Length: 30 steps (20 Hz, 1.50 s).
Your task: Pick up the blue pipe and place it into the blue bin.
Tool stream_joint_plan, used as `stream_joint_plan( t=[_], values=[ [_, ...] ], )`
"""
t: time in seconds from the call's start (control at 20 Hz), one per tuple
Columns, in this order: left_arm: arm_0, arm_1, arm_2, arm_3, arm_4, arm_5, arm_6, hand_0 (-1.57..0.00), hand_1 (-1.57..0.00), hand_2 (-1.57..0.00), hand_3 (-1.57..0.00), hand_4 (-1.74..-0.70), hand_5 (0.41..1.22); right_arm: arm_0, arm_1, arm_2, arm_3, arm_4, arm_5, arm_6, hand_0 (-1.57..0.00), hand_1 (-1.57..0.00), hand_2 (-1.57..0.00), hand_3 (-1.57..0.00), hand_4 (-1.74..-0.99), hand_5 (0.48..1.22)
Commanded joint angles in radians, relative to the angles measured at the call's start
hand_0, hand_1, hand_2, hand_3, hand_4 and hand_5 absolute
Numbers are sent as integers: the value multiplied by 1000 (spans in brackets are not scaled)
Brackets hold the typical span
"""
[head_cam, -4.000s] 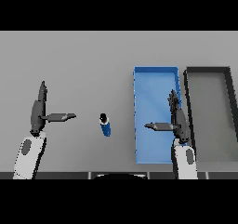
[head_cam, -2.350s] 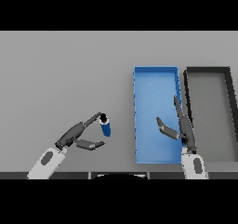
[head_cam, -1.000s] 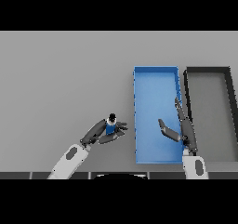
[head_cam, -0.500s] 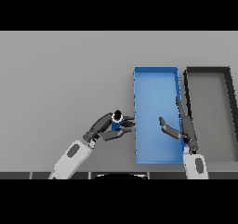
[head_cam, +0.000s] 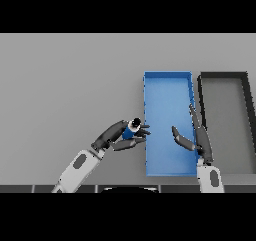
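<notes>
Pipe position: blue pipe (head_cam: 131, 130) held in left hand (head_cam: 121, 136), just beside the left wall of the blue bin (head_cam: 168, 169), outside it, roughly level with the middle of that wall's length. Fingers and thumb curled round the pipe from below and behind; fingertips reach right up to the bin's left rim. Dark end of the pipe turned up toward the head view, so long axis judged near upright or tipped slightly toward the viewer; exact tilt cannot be told.

Right hand (head_cam: 197, 137) over the bin's right side near its right wall, fingers straight and relaxed, thumb spread toward the bin's middle, holding nothing. Idle by the look of it.

Key relation: bin interior lies directly to the right of the pipe, across the left wall. Left hand nearer and already carrying, so no handover called for. Judged step: carry phase, pick done, release not yet made.

Next move calls for rightward travel over the left wall, then release above the bin floor. Risk: fingertips or pipe base clipping the rim if carried too low. Dark bin (head_cam: 225, 122) further right of the blue one, not involved.
</notes>
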Motion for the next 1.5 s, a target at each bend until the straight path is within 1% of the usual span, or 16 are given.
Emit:
stream_joint_plan(
  t=[0.0, 0.1, 0.2, 0.25, 0.3, 0.35, 0.4, 0.5, 0.7, 0.75, 0.85, 0.95, 1.05, 1.15, 1.3, 1.45],
  values=[
    [-3, 1, 7, 5, 1, -2, 8, -1569, -1569, -1570, -1570, -1466, 1220, 3, 6, 2, 1, -1, -1, -3, 1, 1, 1, 1, -1138, 643],
    [-10, -10, 4, 12, -13, -7, 12, -1570, -1570, -1570, -1570, -1466, 1220, 3, 24, 10, 1, 1, -8, 8, 1, 1, 1, 1, -1188, 643],
    [-6, -19, 8, 18, -17, -12, 1, -1570, -1570, -1570, -1570, -1467, 1220, 12, 19, 5, -12, -9, -3, 0, 1, 1, -2, 1, -1184, 642],
    [-2, -23, 9, 20, -16, -16, -5, -1570, -1570, -1571, -1571, -1467, 1220, 18, 15, 3, -26, -23, 8, -24, 1, 1, -20, 1, -1187, 642],
    [3, -20, 9, 21, -24, -20, -15, -1571, -1571, -1571, -1571, -1467, 1221, 14, 23, 3, -47, -89, 54, -53, 1, -2, -41, 1, -1195, 648],
    [5, -21, 6, 14, -27, -25, -15, -1571, -1571, -1571, -1571, -1467, 1221, 12, 19, -4, -60, -175, 117, -54, 1, -12, -67, 0, -1198, 641],
    [-2, -21, 18, 24, -21, -31, -10, -1571, -1571, -1571, -1571, -1467, 1221, 3, -4, -12, -86, -264, 185, -25, 1, -22, -89, -1, -1202, 624],
    [2, -34, 13, 19, -25, -35, -9, -1571, -1571, -1571, -1571, -1467, 1221, -38, -68, -10, -141, -386, 279, 69, 1, -29, -120, -1, -1215, 607],
    [19, -32, 16, -6, -29, -46, -6, -1571, -1571, -1571, -1571, -1467, 1221, -168, -160, 23, -206, -561, 392, 220, 1, -11, -106, 0, -1247, 568],
    [6, -36, 26, 7, -28, -49, 8, -1571, -1571, -1571, -1571, -1467, 1221, -191, -175, 33, -238, -577, 394, 246, 1, -9, -104, 0, -1255, 560],
    [18, -33, 22, -3, -45, -48, 6, -1571, -1571, -1571, -1571, -1467, 1221, -236, -186, 76, -275, -557, 410, 278, 1, -5, -90, 1, -1270, 558],
    [11, -45, 21, 0, -55, -50, 22, -1571, -1571, -1571, -1571, -1467, 1221, -309, -195, 103, -271, -552, 423, 319, 1, -3, -66, 1, -1291, 558],
    [9, -42, 29, 6, -66, -57, 9, -1571, -1571, -1571, -1571, -1467, 1221, -361, -194, 135, -288, -560, 442, 336, 1, -2, -44, 1, -1298, 559],
    [-1, -54, 38, 19, -59, -67, 17, -1571, -1571, -1571, -1571, -1467, 1221, -415, -179, 162, -275, -586, 446, 382, 1, -1, -42, 1, -1300, 560],
    [1, -54, 47, 32, -70, -81, -19, -1571, -1571, -1571, -1571, -1464, 1221, -461, -152, 206, -259, -593, 472, 408, 1, 0, -46, 1, -1268, 555],
    [-3, -62, 59, 43, -44, -117, -1, -1571, -1571, -1571, -1571, -1467, 1221, -538, -125, 236, -229, -570, 477, 437, -3, -10, -59, 1, -1232, 545]
  ],
)
